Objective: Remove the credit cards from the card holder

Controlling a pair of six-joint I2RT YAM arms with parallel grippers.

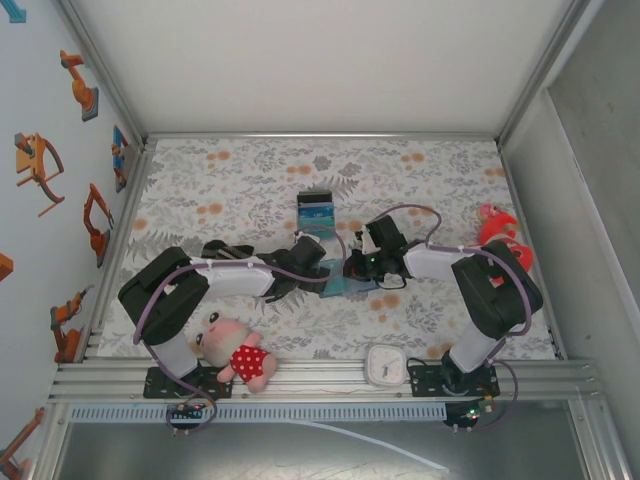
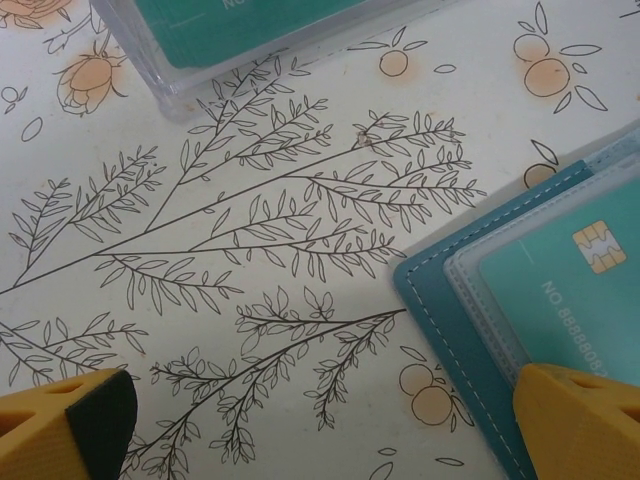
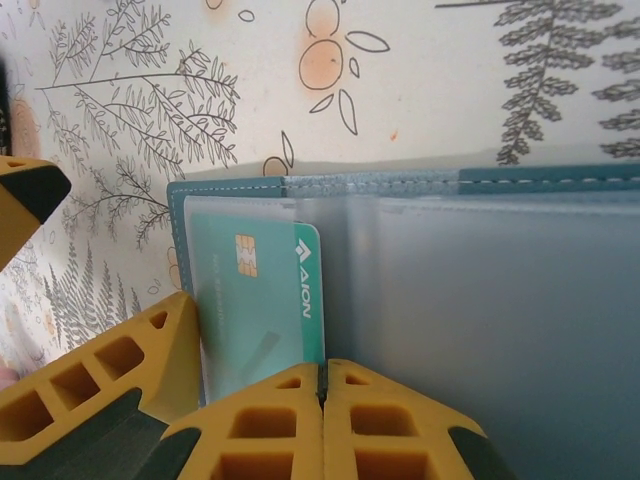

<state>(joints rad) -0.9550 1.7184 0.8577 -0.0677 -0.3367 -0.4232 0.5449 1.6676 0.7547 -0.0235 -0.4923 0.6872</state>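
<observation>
The right gripper (image 3: 322,388) has its yellow, honeycomb-ribbed fingers pressed together. They meet in a thin seam over the inside of the card holder (image 3: 560,178), in line with the right edge of the credit card (image 3: 258,300). I cannot tell whether that edge is pinched between them.

The card is teal and glossy, with a gold chip and white lettering. It sits in a frosted clear sleeve at the left end of the open holder, whose steel-blue border has pale stitching.

The left gripper (image 2: 325,428) is spread wide. One yellow fingertip (image 2: 70,425) is at the lower left of its wrist view and the other is over the holder's lower corner, with bare cloth between them.

A clear plastic case (image 2: 168,85) with a second teal card (image 2: 250,30) inside lies at the upper edge of that view, apart from the holder.

The tablecloth (image 1: 250,170) is white, printed with fine branches and orange fruit. From above it lies open toward the top of the frame. A plush doll (image 1: 235,352) lies at lower left and a red toy (image 1: 497,232) at right. Aluminium rails and pale walls frame the table.
</observation>
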